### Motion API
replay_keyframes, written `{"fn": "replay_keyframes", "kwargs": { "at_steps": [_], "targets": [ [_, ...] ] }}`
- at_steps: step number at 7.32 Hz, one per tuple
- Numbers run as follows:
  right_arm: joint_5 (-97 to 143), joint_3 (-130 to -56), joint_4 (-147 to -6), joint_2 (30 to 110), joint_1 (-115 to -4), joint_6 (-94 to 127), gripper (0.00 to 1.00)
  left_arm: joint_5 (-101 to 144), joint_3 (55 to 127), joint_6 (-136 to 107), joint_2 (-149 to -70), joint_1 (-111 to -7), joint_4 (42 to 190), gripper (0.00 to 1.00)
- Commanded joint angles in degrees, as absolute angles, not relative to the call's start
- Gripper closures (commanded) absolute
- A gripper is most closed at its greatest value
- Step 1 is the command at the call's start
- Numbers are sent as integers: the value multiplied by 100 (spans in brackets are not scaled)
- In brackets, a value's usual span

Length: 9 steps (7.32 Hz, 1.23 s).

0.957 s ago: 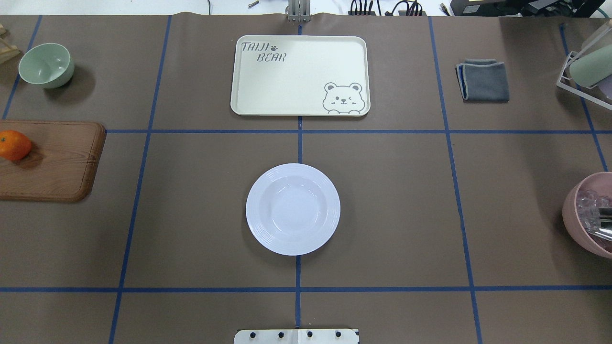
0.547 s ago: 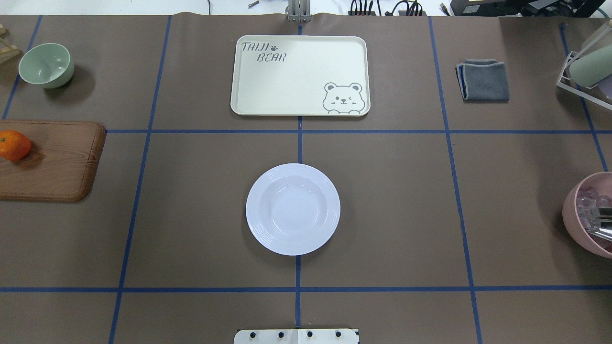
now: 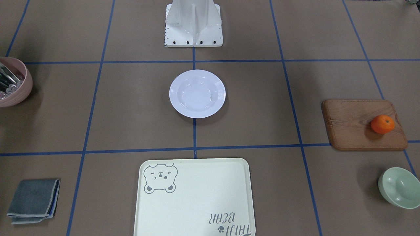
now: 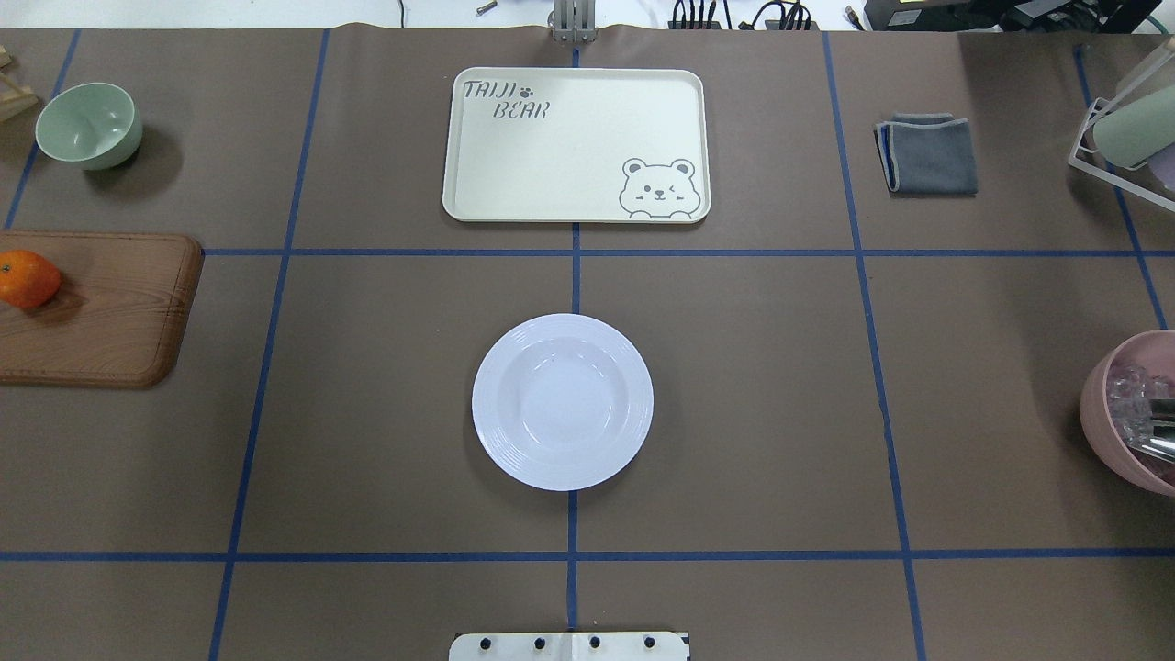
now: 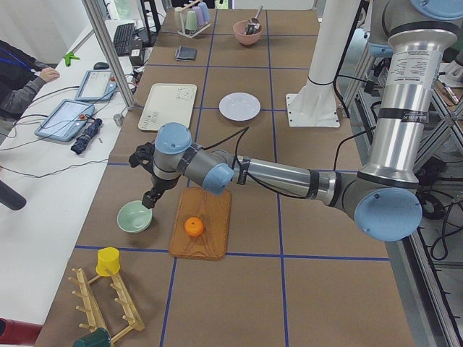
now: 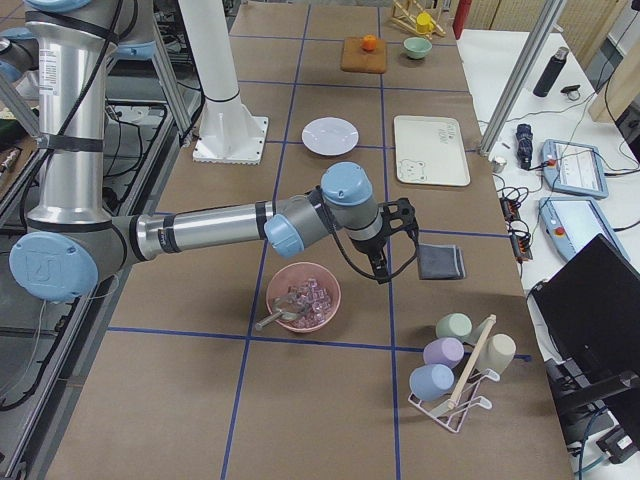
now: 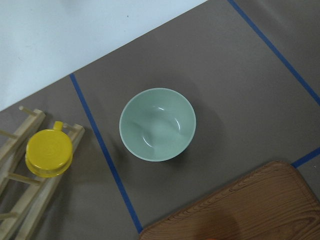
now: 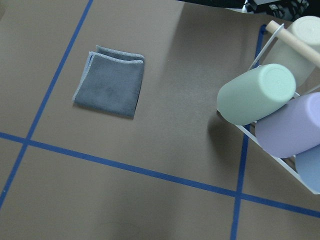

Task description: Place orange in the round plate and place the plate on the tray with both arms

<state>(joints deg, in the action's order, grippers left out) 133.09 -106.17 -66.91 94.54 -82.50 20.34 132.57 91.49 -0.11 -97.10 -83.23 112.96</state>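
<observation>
Orange [image 4: 27,278]: sitting on the wooden board [image 4: 119,317] at the left edge of the table [image 4: 753,413]. Round plate [image 4: 562,401]: lying mid-table, well apart from the tray [image 4: 576,145] by the far edge. Left gripper [image 5: 148,198]: hanging over the green bowl [image 5: 134,217]. Right gripper [image 6: 380,268]: hanging beside the grey cloth [image 6: 441,262]. Jaws: both open, holding nothing.
</observation>
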Motion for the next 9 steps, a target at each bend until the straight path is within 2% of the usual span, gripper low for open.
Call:
{"fn": "replay_keyframes", "kwargs": {
  "at_steps": [1, 3, 9],
  "targets": [
    [12976, -10923, -6671, 9238, -7352, 3685, 0, 13210, 8826, -991, -9476, -7798, 11948, 1],
    [12351, -11206, -6671, 9229, -6586, 4744, 0, 13201, 8220, -1151, -9431, -7455, 12453, 1],
    [12278, -11197, -6671, 9229, -6425, 4772, 0, 12656, 7796, -1309, -9431, -6786, 12823, 1]
  ]
}}
